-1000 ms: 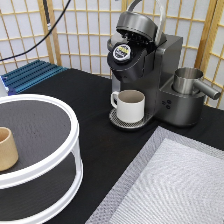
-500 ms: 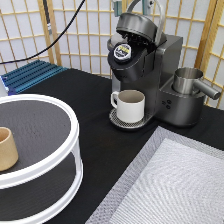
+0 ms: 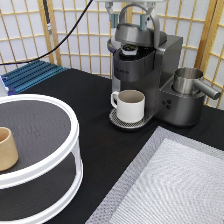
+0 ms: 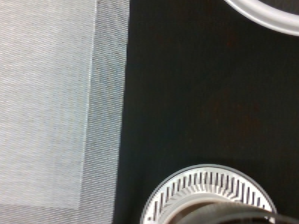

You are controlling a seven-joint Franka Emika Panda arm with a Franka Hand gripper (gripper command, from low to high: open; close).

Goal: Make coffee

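Note:
The coffee pod (image 3: 129, 48) sits in the brew chamber of the grey coffee machine (image 3: 150, 75) at the exterior view's top middle; only its dark lid shows under the half-lowered machine lid (image 3: 134, 34). My gripper (image 3: 131, 19) is open at the exterior view's top edge, right above the lid and at its curved handle. It holds nothing. A white mug with a handle (image 3: 130, 105) stands on the round drip tray (image 3: 118, 120) under the spout. The wrist view shows the drip tray grille (image 4: 206, 192) from above.
A white two-tier round rack (image 3: 45, 165) fills the exterior view's left, with a tan handleless cup (image 3: 7, 148) on it. A grey mat (image 3: 170, 185) lies at the bottom right. A steel jug (image 3: 190, 80) sits on the machine's right side. A blue rack (image 3: 30, 75) lies behind.
The machine lid has come down over the pod, so less of the pod's label shows. My gripper has moved down with the lid.

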